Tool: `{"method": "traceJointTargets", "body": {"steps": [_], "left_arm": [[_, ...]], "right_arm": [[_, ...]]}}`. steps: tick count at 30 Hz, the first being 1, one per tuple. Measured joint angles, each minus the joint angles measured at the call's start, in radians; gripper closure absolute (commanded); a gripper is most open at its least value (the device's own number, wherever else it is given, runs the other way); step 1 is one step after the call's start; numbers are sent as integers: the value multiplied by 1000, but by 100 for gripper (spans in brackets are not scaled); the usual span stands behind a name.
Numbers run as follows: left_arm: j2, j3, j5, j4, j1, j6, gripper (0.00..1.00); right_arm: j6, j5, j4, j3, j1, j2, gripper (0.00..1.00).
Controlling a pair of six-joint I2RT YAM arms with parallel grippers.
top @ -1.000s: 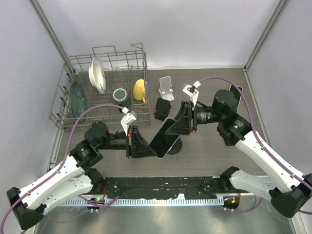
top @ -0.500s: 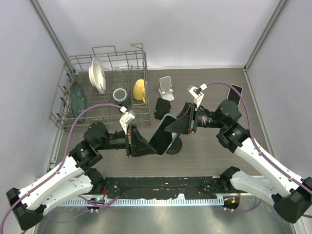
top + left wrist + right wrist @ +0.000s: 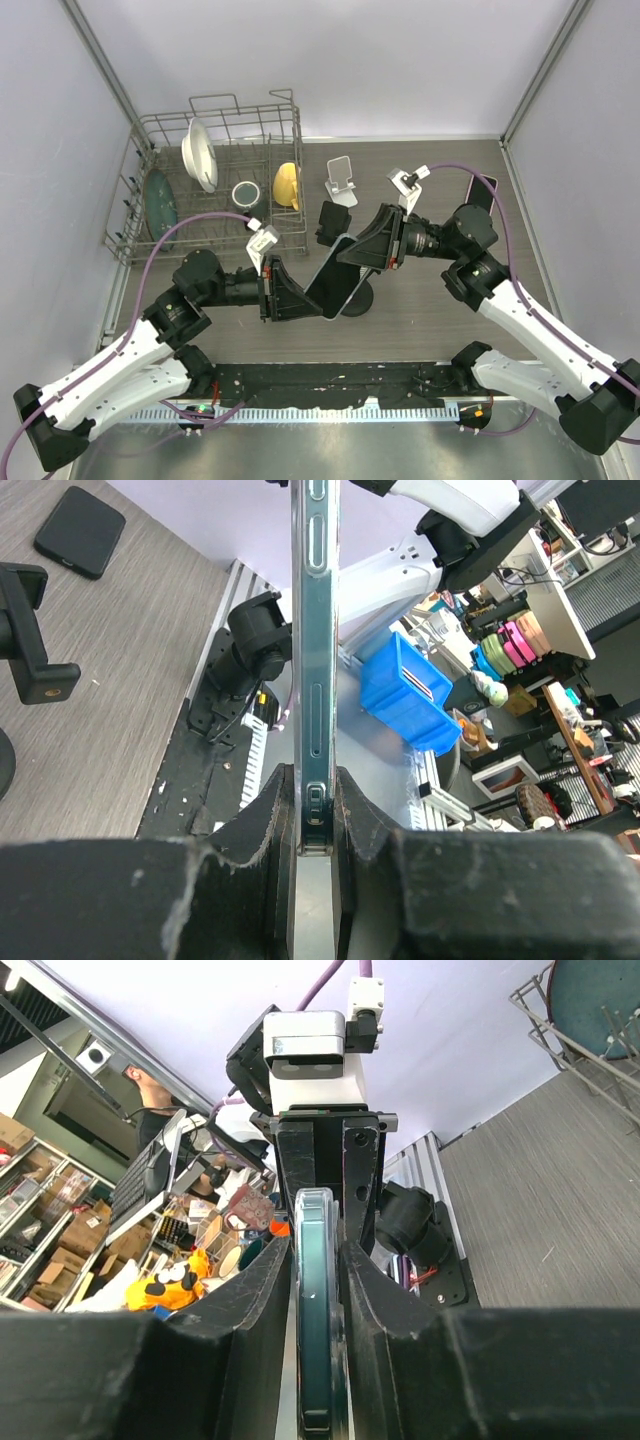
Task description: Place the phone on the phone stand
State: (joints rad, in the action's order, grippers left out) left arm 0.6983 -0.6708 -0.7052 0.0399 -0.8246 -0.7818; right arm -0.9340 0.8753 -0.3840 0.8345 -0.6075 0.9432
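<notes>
A dark phone (image 3: pixel 338 275) in a clear case hangs above the middle of the table, between both grippers. My left gripper (image 3: pixel 316 300) is shut on its lower end; in the left wrist view the phone (image 3: pixel 315 630) rises edge-on from the left gripper (image 3: pixel 315 785). My right gripper (image 3: pixel 357 250) is still closing over the upper end, and the phone (image 3: pixel 318 1310) is not yet tight between its fingers (image 3: pixel 318 1260). A white phone stand (image 3: pixel 341 180) is at the back. A black clamp holder (image 3: pixel 330 222) stands just behind the phone.
A wire dish rack (image 3: pixel 140 215) with plates and cups fills the back left. A second dark phone (image 3: pixel 484 190) lies flat at the back right; the black phone (image 3: pixel 80 532) in the left wrist view is another one, further front on the right. The clamp holder's round base (image 3: pixel 364 297) sits under the phone.
The phone has kept about the same tilt between the two grippers. The right arm has shifted a little back and right, with its jaws drawn closer on the phone's top end. The left arm has held still.
</notes>
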Motion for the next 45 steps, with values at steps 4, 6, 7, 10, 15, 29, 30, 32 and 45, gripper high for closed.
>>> {"method": "traceJointTargets", "body": {"steps": [4,6,7,10,15,29,30,32,45], "left_arm": [[2,0,-3,3,0,0,100],[6,-2,-10,14,-1,-13,100],[6,-3,-10,14,-2,-18,95],[7,-16,6,-11,-2,-17,54],[3,-102,166,-140,-4,33,19],[253,-209,850,-409,-351,80,28],[293,-217,920,-428,-397,71,29],[368,-239,1035,-456,-460,51,29],[642,-371,1370,-426,-531,45,48]], "right_arm": [[-8,9,-5,0,0,7,99],[5,9,-6,-1,2,7,99],[6,12,-9,-1,2,8,99],[23,0,4,0,3,1,99],[153,-188,262,10,0,-104,99],[441,-1131,904,246,1,-478,99],[456,-1160,921,255,1,-481,99],[478,-1204,954,262,1,-481,99],[521,-1192,1030,261,1,-447,99]]}}
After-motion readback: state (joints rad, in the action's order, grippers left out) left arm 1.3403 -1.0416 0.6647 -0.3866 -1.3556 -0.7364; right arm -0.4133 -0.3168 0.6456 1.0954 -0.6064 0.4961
